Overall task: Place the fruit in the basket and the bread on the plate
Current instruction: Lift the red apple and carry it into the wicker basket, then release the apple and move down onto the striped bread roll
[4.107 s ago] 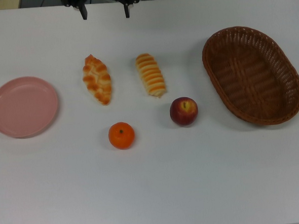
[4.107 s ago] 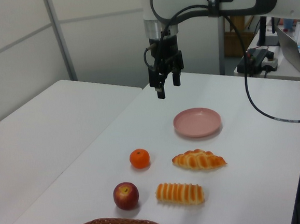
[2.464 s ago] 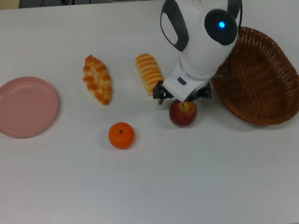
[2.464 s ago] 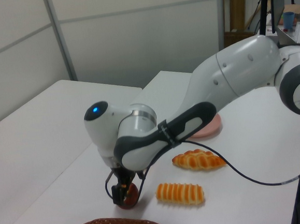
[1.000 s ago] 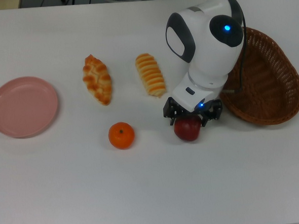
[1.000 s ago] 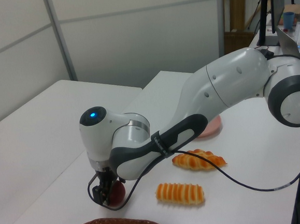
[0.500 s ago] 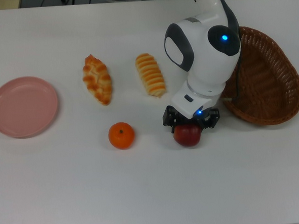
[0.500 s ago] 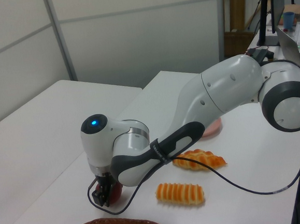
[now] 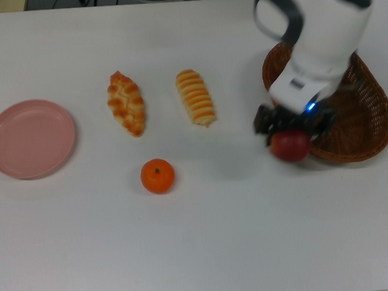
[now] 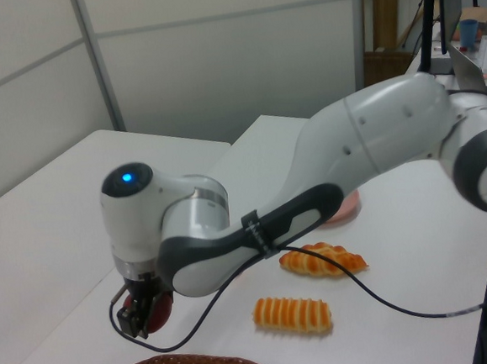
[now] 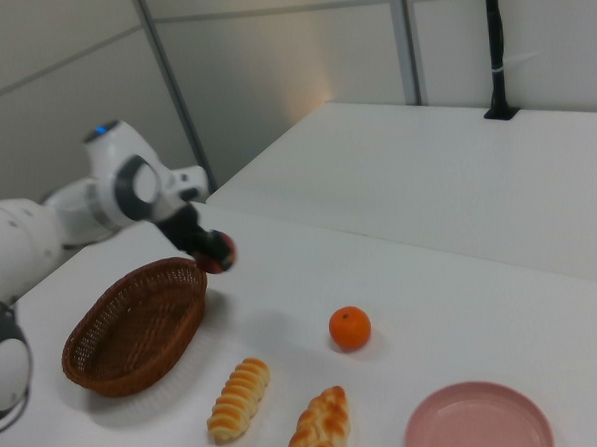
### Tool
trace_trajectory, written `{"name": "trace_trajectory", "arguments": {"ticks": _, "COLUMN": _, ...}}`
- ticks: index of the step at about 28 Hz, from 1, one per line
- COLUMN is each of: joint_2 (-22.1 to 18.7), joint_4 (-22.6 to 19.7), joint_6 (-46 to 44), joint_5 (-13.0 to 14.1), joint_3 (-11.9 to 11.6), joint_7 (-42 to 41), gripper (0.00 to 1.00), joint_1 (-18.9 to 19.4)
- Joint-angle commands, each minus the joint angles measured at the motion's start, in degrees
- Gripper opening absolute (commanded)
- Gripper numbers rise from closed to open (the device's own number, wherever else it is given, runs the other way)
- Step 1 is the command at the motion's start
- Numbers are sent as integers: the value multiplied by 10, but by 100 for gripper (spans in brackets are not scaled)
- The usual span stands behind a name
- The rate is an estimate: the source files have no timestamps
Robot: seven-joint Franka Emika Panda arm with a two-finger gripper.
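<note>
The pincer (image 9: pixel 292 134) grasps the apple (image 9: pixel 290 146), which has left its spot beside the striped roll (image 9: pixel 196 97) and now hangs clear of the tabletop (image 9: pixel 206 237) at the basket (image 9: pixel 364 118) rim, so the first fruit looks nearly delivered. The mandarin (image 9: pixel 158 176), both rolls and the empty plate (image 9: pixel 30 138) sit unmoved, well apart. Only the near rim is left to clear.

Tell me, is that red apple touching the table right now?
Apart. In the right view the apple hangs in the end effector clear above the white table, beside the basket rim.
</note>
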Motion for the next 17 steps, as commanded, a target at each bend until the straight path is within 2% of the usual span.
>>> {"name": "trace_trajectory", "arguments": {"ticks": 1, "joint_2": -50, "joint_4": -20, "joint_6": -70, "joint_5": 35, "joint_3": -9, "joint_7": -7, "gripper": 0, "joint_1": 51}}
{"name": "trace_trajectory", "arguments": {"ticks": 6, "joint_2": -40, "joint_4": -23, "joint_6": -94, "joint_5": 36, "joint_3": -11, "joint_7": -5, "gripper": 1, "joint_1": 95}}
{"name": "trace_trajectory", "arguments": {"ticks": 7, "joint_2": -37, "joint_4": -27, "joint_6": -95, "joint_5": 35, "joint_3": -11, "joint_7": -4, "gripper": 15, "joint_1": 99}}
{"name": "trace_trajectory", "arguments": {"ticks": 8, "joint_2": -29, "joint_4": -32, "joint_6": -95, "joint_5": 35, "joint_3": -11, "joint_7": -1, "gripper": 84, "joint_1": 101}}
{"name": "trace_trajectory", "arguments": {"ticks": 9, "joint_2": -25, "joint_4": -32, "joint_6": -96, "joint_5": 34, "joint_3": -12, "joint_7": 1, "gripper": 100, "joint_1": 101}}
{"name": "trace_trajectory", "arguments": {"ticks": 17, "joint_2": -36, "joint_4": -32, "joint_6": -113, "joint_5": 28, "joint_3": -15, "joint_7": 23, "gripper": 100, "joint_1": 96}}
